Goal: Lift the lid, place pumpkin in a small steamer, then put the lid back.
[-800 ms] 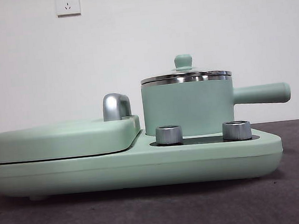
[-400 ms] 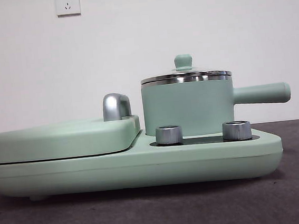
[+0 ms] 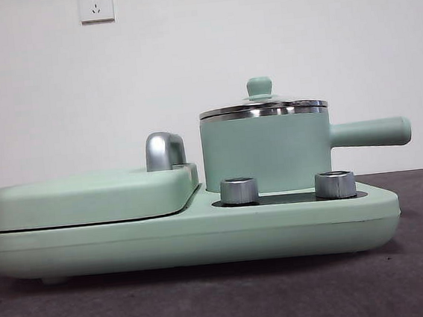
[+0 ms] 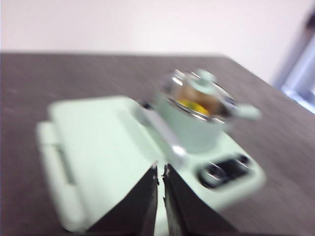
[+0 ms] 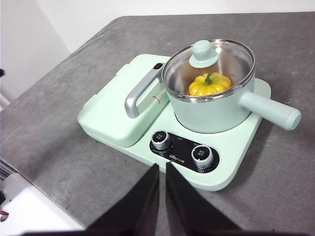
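Nothing moved; pumpkin (image 5: 209, 84) under lid (image 5: 208, 69), hidden frontally; both claws closed, empty.

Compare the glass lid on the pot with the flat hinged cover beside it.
The lid is round, clear glass with a steel rim; the hinged cover is rectangular, opaque mint green. The lid has a small knob; the hinged cover has a long silver handle. The pumpkin shows through the lid. Both are closed.

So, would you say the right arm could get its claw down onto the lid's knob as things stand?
Probably yes. The lid sits on the small steamer with its knob uncovered, and nothing stands above it. The right claw is pulled back, shut, so it would have to open first.
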